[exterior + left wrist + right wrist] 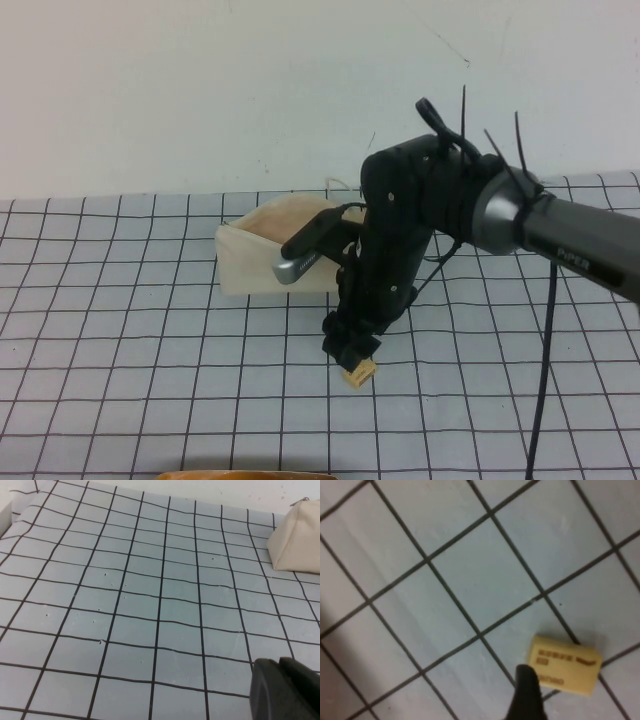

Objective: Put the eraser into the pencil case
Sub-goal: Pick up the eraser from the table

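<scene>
Right gripper (pixel 350 350): I am hovering it low over the gridded mat (pixel 120 300), just in front of the pencil case; I cannot tell how its jaws stand, since only one dark fingertip (pixel 527 692) is showing in the right wrist view.

Eraser (pixel 360 374): it is lying flat on the mat, printed face up, just beside and slightly toward me from the gripper tips. In the right wrist view that one fingertip is overlapping the eraser's (pixel 565 665) near edge, though whether it is touching I cannot say.

Long axis: the block is lying askew to the grid lines, so I am judging the wrist will need to square its jaws across the short sides.

Pencil case (pixel 275 255): it is standing open behind the gripper, mouth upward, pinkish lining showing, well within this arm's reach.

Right arm pose: it is reaching in from my right, elbow raised, wrist bent steeply downward.

Left gripper (pixel 285 690): it is parked off to my left, only a dark edge showing in its own wrist view, jaw state unclear, and far from the eraser; the pencil case (pixel 297 540) is sitting well ahead of it.
</scene>
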Robot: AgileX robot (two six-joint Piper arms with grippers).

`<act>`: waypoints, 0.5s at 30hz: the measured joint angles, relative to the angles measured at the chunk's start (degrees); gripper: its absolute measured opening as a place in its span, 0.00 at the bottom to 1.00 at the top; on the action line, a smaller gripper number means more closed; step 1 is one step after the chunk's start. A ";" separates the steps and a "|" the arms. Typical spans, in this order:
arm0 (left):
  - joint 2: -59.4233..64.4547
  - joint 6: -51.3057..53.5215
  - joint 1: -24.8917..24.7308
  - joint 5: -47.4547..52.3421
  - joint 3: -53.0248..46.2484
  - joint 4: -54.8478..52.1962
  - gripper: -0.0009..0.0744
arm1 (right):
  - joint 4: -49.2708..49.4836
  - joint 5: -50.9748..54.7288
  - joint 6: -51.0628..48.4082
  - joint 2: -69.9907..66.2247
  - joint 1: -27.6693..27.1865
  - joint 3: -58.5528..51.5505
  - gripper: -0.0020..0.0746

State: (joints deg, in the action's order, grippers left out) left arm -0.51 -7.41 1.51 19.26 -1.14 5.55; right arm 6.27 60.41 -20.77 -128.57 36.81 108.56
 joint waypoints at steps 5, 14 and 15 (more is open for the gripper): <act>0.00 0.00 0.00 0.00 0.00 0.00 0.01 | 0.13 -0.73 0.38 -2.53 0.00 0.00 0.63; 0.00 0.00 0.00 0.00 0.00 0.00 0.01 | 0.70 -2.09 1.07 -4.11 0.09 0.00 0.61; 0.00 0.00 0.00 0.00 0.00 0.00 0.01 | 0.84 -2.09 1.07 -4.39 0.09 0.00 0.61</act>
State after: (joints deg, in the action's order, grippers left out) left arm -0.51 -7.41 1.51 19.26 -1.14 5.55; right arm 7.11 58.32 -19.70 -132.96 36.91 108.56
